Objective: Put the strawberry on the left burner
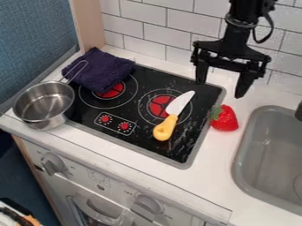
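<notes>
The black gripper (221, 88) hangs open above the back right corner of the stove, its fingers wide apart with nothing between them. A red strawberry (224, 119) with a green leafy top lies on the white counter, just right of the stove's edge, in front of and below the gripper. The left burner (111, 91) is a red disc ringed in white on the black stove top (118, 117); a dark purple cloth covers its back part.
The folded purple cloth (99, 69) lies at the stove's back left. A metal pot (45, 105) stands at the left edge. A knife with a yellow handle (166, 127) lies over the right burner (158, 106). The grey sink (251, 150) is at the right; a tiled wall stands behind.
</notes>
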Available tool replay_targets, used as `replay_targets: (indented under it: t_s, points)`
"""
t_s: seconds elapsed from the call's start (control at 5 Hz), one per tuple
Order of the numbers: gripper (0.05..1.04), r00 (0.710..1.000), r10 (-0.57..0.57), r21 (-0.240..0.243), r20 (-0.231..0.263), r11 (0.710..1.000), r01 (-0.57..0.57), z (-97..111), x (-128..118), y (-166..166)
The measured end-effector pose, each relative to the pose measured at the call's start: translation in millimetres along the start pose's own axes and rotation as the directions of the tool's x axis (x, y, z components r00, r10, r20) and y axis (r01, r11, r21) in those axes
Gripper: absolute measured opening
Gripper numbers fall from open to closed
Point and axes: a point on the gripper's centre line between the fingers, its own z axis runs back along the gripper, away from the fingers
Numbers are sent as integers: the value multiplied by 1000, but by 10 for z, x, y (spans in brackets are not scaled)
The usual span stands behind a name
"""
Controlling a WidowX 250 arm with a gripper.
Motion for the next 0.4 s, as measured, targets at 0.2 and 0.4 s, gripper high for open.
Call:
replay_targets:
  t_s: [0.2, 0.4]
  points:
    - [1001, 1000, 4, -5, -14, 1000, -5, -64, -56, -5]
    - [1001, 1000, -3, 12, -14, 1000, 3, -207, -168, -39]
